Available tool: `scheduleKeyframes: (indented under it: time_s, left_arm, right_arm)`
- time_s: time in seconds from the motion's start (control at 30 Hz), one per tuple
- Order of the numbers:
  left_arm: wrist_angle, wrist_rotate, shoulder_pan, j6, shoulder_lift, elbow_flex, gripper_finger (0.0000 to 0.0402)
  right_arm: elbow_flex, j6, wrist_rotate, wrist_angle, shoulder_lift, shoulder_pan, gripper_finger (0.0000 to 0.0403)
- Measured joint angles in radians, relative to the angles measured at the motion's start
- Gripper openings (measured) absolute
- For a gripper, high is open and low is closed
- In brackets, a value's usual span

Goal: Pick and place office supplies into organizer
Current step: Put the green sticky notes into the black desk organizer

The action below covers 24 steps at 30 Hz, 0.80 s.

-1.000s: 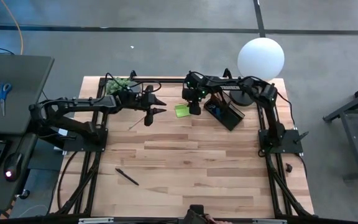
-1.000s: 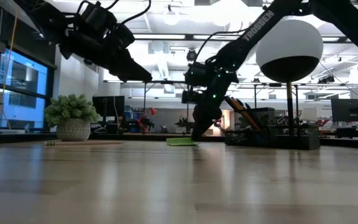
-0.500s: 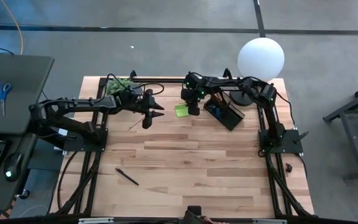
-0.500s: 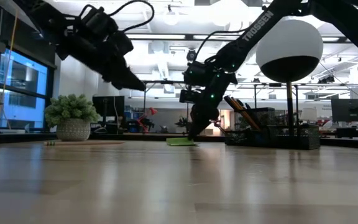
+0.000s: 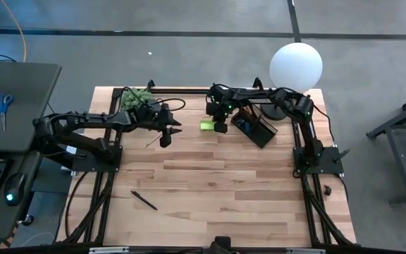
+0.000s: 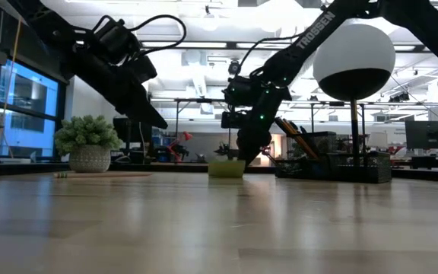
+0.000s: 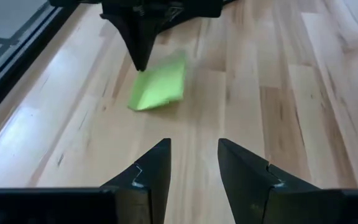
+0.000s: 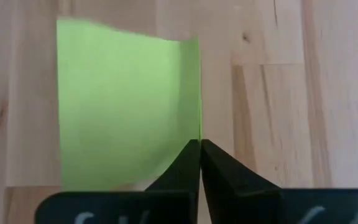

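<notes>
The back of the bench is crowded. The middle is taken up by the right claw, closed on the green sticky pad, with the black organizer and the lamp just beside it on the right. The potted plant and a pencil lie near the open left claw. Between the two claws a narrow gap of bare wood is left. The front half is blocked only by one black pen.
</notes>
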Motion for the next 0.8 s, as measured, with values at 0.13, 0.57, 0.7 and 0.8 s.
scheduleKeyframes:
  time_s: [0.13,0.57,0.7,0.8]
  left_arm:
    - [0.003,-0.012,0.0,0.0,0.0,0.0,0.0122]
    - [0.019,-0.011,0.0,-0.026,0.0,0.0,0.0122]
    - [0.006,0.008,0.0,-0.029,0.0,0.0,0.0122]
    - [-0.007,0.009,0.0,-0.029,0.0,-0.001,0.0122]
  right_arm:
    - [0.0,0.013,0.024,-0.002,-0.032,0.007,0.0003]
    - [-0.01,0.182,0.076,-0.266,-0.281,0.071,0.0001]
    - [-0.097,0.344,0.086,-0.316,-0.381,0.096,0.0]
    - [-0.195,0.474,0.147,-0.316,-0.493,0.119,0.0]
